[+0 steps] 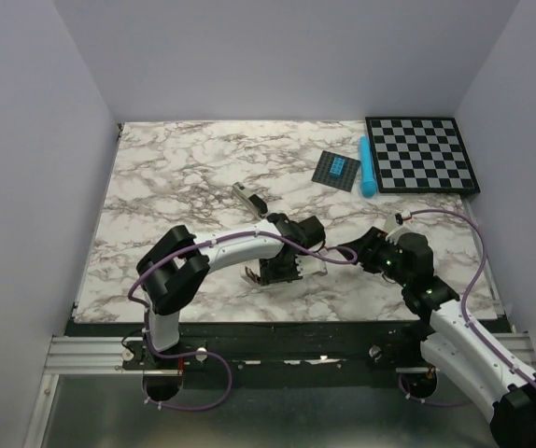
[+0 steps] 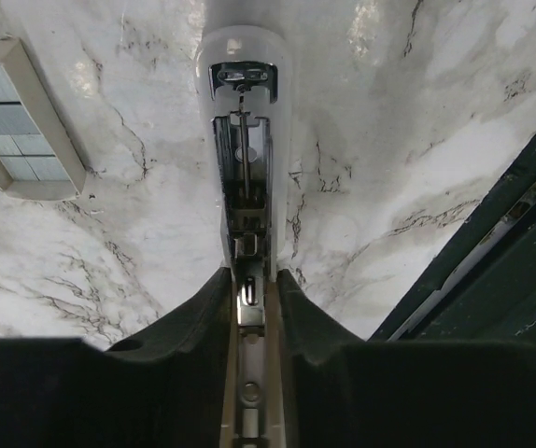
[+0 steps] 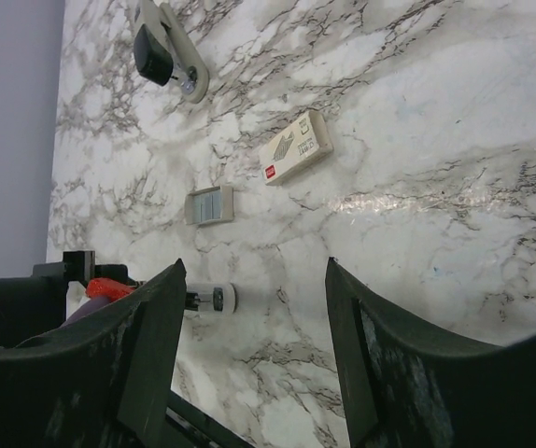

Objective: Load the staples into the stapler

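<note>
The stapler (image 2: 242, 140) lies open on the marble table, with a white shell, a silver metal channel down its middle and a beige near part. My left gripper (image 2: 252, 273) is shut on that beige part, its black fingers pressed against both sides. From above, the stapler's white end (image 1: 316, 266) is hidden under the left gripper (image 1: 282, 269). The staples sit as grey strips in a small beige tray (image 2: 21, 121) (image 3: 209, 205), with their white box (image 3: 294, 147) beyond it. My right gripper (image 3: 254, 266) (image 1: 350, 252) hangs open above bare marble, holding nothing, close to the stapler's tip (image 3: 217, 299).
A beige bar with a black knob (image 1: 247, 198) (image 3: 167, 49) lies farther back. At the back right are a chequered board (image 1: 422, 154), a blue cylinder (image 1: 368, 168) and a dark square pad (image 1: 336, 170). The table's dark front rail (image 2: 511, 243) runs close by.
</note>
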`<state>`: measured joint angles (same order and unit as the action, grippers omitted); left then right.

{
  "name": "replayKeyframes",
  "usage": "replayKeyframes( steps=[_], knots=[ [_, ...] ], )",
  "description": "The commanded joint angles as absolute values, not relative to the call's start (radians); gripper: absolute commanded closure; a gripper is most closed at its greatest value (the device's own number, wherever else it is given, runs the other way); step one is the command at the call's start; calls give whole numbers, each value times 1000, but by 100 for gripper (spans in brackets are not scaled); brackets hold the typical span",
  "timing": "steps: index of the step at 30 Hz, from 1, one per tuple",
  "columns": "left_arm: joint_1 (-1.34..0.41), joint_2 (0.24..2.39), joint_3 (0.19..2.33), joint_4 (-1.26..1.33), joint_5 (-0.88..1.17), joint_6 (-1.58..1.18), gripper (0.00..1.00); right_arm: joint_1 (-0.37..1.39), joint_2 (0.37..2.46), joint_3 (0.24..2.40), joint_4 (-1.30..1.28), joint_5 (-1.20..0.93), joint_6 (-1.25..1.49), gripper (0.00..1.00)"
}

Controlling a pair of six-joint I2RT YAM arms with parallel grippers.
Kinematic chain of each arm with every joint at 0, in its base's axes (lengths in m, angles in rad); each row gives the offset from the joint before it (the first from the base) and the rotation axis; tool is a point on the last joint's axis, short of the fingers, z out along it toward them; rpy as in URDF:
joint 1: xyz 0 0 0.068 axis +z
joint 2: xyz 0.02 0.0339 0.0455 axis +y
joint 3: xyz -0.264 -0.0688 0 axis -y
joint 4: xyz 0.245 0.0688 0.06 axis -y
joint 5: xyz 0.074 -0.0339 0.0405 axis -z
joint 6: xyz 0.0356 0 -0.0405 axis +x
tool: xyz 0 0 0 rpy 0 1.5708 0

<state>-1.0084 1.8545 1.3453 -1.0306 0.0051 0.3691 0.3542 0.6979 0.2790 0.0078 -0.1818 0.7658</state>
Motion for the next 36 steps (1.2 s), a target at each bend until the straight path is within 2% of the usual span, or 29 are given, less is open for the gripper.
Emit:
replayKeyframes(
  steps=[1,5,6,8,9,11,12,15,22,28,31,36],
  knots=[
    [-1019,1842,1347,-1040,-38,365,62,353,681,278,3,-146,742,31],
    [-1019,1812,1345,-1009,-63,362,40,354,672,285,3,-150,710,31],
    [-1020,1798,1345,-1002,-66,361,31,353,666,287,3,-150,703,31],
    [-1020,1781,1348,-980,-64,359,26,353,664,296,3,-156,683,31],
    [-1020,1758,1350,-968,-64,357,20,353,664,299,3,-160,674,31],
    [-1019,1724,1342,-922,-64,348,16,353,663,305,3,-172,649,31],
    [-1019,1685,1338,-896,-92,339,10,353,660,311,3,-176,643,31],
    [-1017,1588,1309,-789,-182,298,1,353,664,325,3,-198,604,31],
    [-928,1362,1226,-585,-332,120,1,354,732,368,60,-337,499,30],
    [-761,1146,1169,-450,-379,-63,1,376,917,416,129,-507,419,30],
    [-698,1031,1120,-358,-408,-106,1,434,1015,469,129,-551,351,31],
    [-666,869,1023,-154,-575,-88,1,609,1147,590,95,-497,175,34]
  ],
)
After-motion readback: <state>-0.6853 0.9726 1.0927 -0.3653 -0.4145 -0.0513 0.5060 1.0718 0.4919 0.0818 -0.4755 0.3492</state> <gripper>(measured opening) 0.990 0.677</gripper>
